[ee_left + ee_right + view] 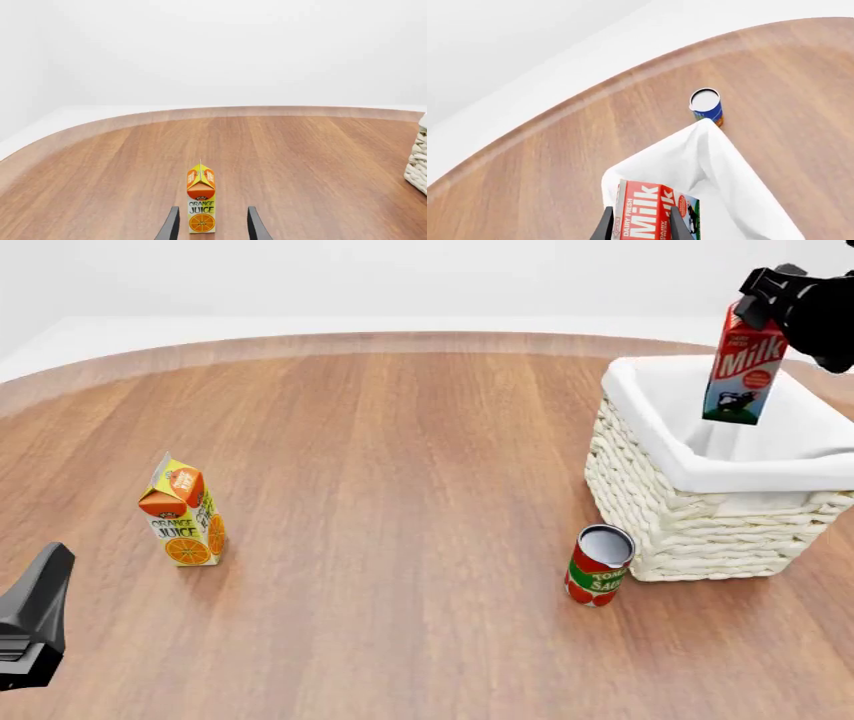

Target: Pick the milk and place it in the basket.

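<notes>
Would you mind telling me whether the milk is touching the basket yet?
Apart. The front view shows the milk hanging in the right gripper, its base above the basket lining with clear space beneath.

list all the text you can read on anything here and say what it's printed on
"Milk", white on red: milk carton held over the basket.
"DAIRY FRESH", beside "Milk", in the right wrist view; its round red sticker is too small to read.
"ORANGE JUICE": juice carton; the small banner above it is too blurred.
Tomato sauce can: red and green label, "TOMA…" and "SAUCE" partly legible.
</notes>
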